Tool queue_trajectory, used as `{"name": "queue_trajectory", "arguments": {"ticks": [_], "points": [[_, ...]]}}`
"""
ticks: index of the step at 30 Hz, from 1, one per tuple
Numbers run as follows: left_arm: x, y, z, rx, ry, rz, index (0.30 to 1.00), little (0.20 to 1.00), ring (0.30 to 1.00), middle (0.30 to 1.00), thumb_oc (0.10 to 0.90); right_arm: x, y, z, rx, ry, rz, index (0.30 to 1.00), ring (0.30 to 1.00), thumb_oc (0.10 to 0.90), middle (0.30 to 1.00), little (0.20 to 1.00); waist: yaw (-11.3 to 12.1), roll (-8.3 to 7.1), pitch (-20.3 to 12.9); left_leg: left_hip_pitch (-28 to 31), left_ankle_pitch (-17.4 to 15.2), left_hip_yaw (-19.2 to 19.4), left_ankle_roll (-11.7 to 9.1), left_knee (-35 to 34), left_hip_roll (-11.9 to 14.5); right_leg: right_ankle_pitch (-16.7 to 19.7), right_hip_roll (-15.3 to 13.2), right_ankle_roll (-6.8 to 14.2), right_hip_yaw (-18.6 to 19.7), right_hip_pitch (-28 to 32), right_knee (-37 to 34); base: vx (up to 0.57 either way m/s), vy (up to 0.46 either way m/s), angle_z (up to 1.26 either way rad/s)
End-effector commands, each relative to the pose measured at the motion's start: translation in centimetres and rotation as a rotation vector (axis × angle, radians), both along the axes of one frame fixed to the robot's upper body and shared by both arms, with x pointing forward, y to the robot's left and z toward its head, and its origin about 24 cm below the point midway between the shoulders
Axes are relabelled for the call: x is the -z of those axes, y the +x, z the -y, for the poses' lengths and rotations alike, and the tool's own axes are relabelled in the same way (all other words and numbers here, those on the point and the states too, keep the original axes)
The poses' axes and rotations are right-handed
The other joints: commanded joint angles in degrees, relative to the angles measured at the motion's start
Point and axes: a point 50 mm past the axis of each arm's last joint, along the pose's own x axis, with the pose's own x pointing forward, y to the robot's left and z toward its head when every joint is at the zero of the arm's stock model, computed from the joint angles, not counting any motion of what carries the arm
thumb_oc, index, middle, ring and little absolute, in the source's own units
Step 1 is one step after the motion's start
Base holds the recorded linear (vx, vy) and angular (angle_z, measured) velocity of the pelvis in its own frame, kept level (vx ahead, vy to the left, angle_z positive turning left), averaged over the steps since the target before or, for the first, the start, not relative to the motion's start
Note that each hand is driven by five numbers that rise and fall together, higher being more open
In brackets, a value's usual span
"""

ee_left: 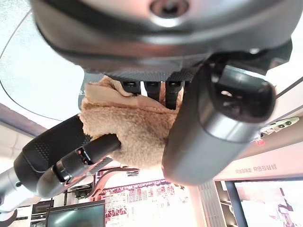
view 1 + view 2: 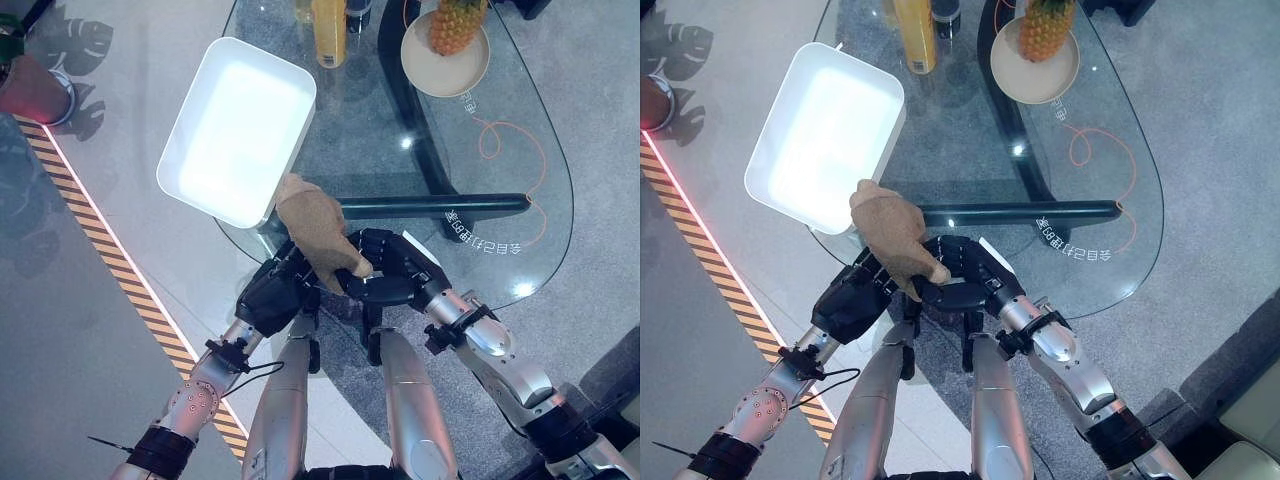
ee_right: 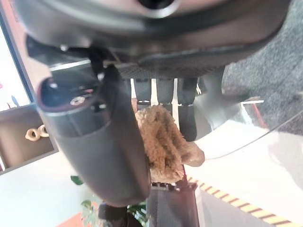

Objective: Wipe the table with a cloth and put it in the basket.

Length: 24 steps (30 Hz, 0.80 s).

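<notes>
A tan fuzzy cloth [image 2: 317, 228] stands up over the near edge of the glass table [image 2: 400, 160], held in my right hand. My left hand [image 2: 272, 297] is at it from the left, with thumb [image 1: 213, 127] and fingers still open around the cloth [image 1: 137, 127]. From the other side my right hand [image 2: 393, 272] meets it, and the cloth [image 3: 163, 144] is pinched between its thumb and fingers. The white rectangular basket [image 2: 176, 150] rests on the table's left end, just beyond the cloth, with nothing in it.
At the far end of the table sit a pineapple [image 2: 455, 24] on a beige plate [image 2: 440, 72] and a yellow bottle [image 2: 329, 30]. A dark frame bar [image 2: 440, 206] runs under the glass. Striped tape [image 2: 110, 262] crosses the floor on the left.
</notes>
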Motion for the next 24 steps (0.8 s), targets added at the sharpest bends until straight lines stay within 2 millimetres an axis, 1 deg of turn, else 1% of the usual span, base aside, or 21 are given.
{"name": "queue_trajectory", "arguments": {"ticks": [1, 4, 8, 12, 15, 18, 24], "points": [[-6.2, -0.6, 2.8, 0.176, -0.218, 0.366, 0.900, 0.900, 0.900, 0.900, 0.800, -3.2, -0.5, -1.2, 0.009, 0.143, 0.189, 0.300, 0.300, 0.100, 0.300, 0.200, 0.3, -0.57, -1.6, -0.7, -9.1, 2.5, 2.8, 10.0, -2.6, 8.5, 4.2, -0.1, 2.3, 2.3, -11.1, 0.00, 0.000, 0.00], [-6.0, -0.6, 2.9, 0.174, -0.226, 0.362, 0.900, 0.900, 0.900, 0.900, 0.800, -3.5, -0.5, -1.0, 0.047, 0.181, 0.213, 0.300, 0.300, 0.100, 0.300, 0.200, 0.2, -0.52, -1.6, -0.5, -9.1, 2.5, 2.8, 9.8, -2.7, 8.5, 4.2, -0.1, 2.5, 2.5, -11.3, 0.00, 0.000, 0.00], [-5.8, -0.7, 2.9, 0.167, -0.232, 0.356, 0.900, 0.900, 0.900, 0.900, 0.800, -4.3, -0.6, -0.1, 0.120, 0.269, 0.266, 0.300, 0.300, 0.100, 0.300, 0.200, -0.1, -0.43, -1.6, -0.2, -9.2, 2.7, 2.9, 9.7, -2.7, 8.6, 4.3, -0.1, 2.7, 2.7, -11.5, 0.00, 0.000, 0.00], [-5.6, -0.9, 2.7, 0.162, -0.235, 0.353, 0.900, 0.900, 0.900, 0.900, 0.800, -4.6, -0.7, 0.4, 0.157, 0.287, 0.291, 0.300, 0.300, 0.100, 0.300, 0.200, -0.2, -0.41, -1.6, 0.1, -9.3, 2.8, 2.9, 9.7, -2.6, 8.6, 4.3, 0.0, 2.9, 2.9, -11.5, 0.00, 0.000, 0.00], [-5.4, -0.9, 2.5, 0.157, -0.238, 0.353, 0.900, 0.900, 0.900, 0.900, 0.800, -4.8, -0.7, 1.3, 0.203, 0.324, 0.308, 0.300, 0.300, 0.100, 0.300, 0.200, -0.4, -0.32, -1.6, 0.5, -9.4, 3.1, 2.9, 9.5, -2.5, 8.6, 4.3, 0.0, 2.9, 3.3, -11.6, 0.00, 0.000, 0.00], [-5.4, -0.9, 2.4, 0.155, -0.239, 0.355, 0.900, 0.900, 0.900, 0.900, 0.800, -4.8, -0.7, 1.4, 0.198, 0.316, 0.306, 0.300, 0.300, 0.100, 0.300, 0.200, -0.4, -0.35, -1.6, 0.6, -9.4, 3.1, 2.9, 9.5, -2.6, 8.6, 4.3, 0.0, 2.9, 3.3, -11.6, 0.00, 0.000, 0.00], [-5.7, -0.9, 2.5, 0.154, -0.239, 0.367, 0.900, 0.900, 0.900, 0.900, 0.800, -4.4, -0.9, -0.2, 0.039, 0.227, 0.259, 0.300, 0.300, 0.100, 0.300, 0.200, -0.3, -0.27, -1.6, 0.5, -9.1, 3.0, 3.0, 9.2, -2.6, 8.8, 4.2, -0.1, 2.9, 3.2, -11.9, 0.00, 0.000, 0.00]]}}
